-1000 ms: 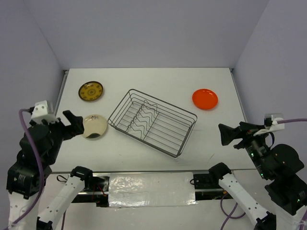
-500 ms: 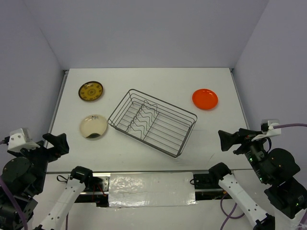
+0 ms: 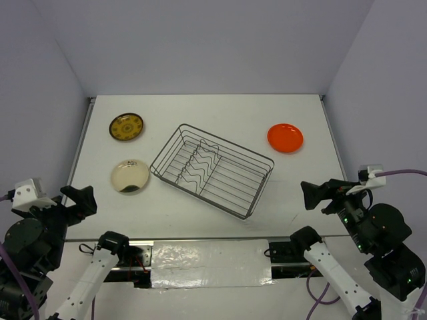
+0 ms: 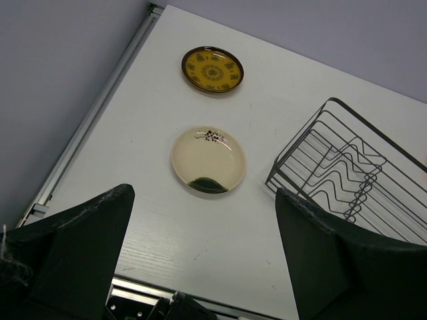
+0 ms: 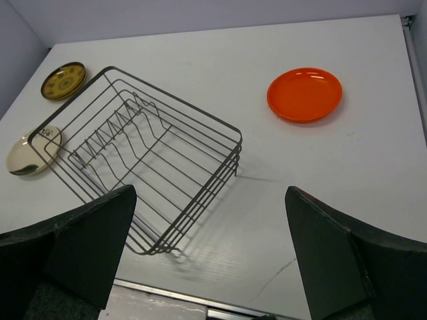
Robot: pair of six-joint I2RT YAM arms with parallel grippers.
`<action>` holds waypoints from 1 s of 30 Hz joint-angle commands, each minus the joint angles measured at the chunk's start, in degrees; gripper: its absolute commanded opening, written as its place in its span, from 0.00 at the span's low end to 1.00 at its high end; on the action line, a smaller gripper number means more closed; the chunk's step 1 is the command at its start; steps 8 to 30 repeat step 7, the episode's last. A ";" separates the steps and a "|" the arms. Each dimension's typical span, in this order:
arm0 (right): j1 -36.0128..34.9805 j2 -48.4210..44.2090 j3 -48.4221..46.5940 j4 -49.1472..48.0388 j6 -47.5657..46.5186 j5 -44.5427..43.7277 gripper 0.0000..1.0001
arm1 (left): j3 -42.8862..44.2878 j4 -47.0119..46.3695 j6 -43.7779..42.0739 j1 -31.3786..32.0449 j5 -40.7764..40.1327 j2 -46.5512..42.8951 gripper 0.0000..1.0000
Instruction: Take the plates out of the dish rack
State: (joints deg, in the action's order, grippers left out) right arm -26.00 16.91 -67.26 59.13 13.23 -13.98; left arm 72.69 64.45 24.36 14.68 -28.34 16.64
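The dark wire dish rack [image 3: 212, 170] stands empty mid-table, also in the left wrist view [image 4: 347, 175] and right wrist view [image 5: 143, 157]. The dark yellow patterned plate [image 3: 126, 127] [image 4: 212, 69] [image 5: 63, 80] lies flat at far left. The cream plate with a dark mark [image 3: 130, 177] [image 4: 208, 160] [image 5: 28, 155] lies left of the rack. The orange-red plate [image 3: 285, 137] [image 5: 305, 94] lies at the right. My left gripper [image 3: 79, 201] [image 4: 203, 257] is open and empty, high by the near left corner. My right gripper [image 3: 315, 194] [image 5: 210, 257] is open and empty above the near right edge.
The white table [image 3: 213, 107] ends at a metal rail [image 3: 79, 143] on the left and purple walls behind and beside. A taped strip [image 3: 210, 261] runs along the near edge between the arm bases.
My left arm pulled back from beside the cream plate to the near left corner a second ago, then held still. My right gripper moved slightly down.
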 commanded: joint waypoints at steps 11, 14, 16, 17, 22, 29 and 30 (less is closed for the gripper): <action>-0.28 1.90 1.17 -3.67 0.92 1.32 1.00 | -2.37 -3.80 0.78 0.09 0.39 -0.30 1.00; -0.28 1.90 1.17 -3.67 0.92 1.32 1.00 | -2.37 -3.80 0.78 0.09 0.39 -0.30 1.00; -0.28 1.90 1.17 -3.67 0.92 1.32 1.00 | -2.37 -3.80 0.78 0.09 0.39 -0.30 1.00; -0.28 1.90 1.17 -3.67 0.92 1.32 1.00 | -2.37 -3.80 0.78 0.09 0.39 -0.30 1.00; -0.28 1.90 1.17 -3.67 0.92 1.32 1.00 | -2.37 -3.80 0.78 0.09 0.39 -0.30 1.00; -0.28 1.90 1.17 -3.67 0.92 1.32 1.00 | -2.37 -3.80 0.78 0.09 0.39 -0.30 1.00; -0.28 1.90 1.17 -3.67 0.92 1.32 1.00 | -2.37 -3.80 0.78 0.09 0.39 -0.30 1.00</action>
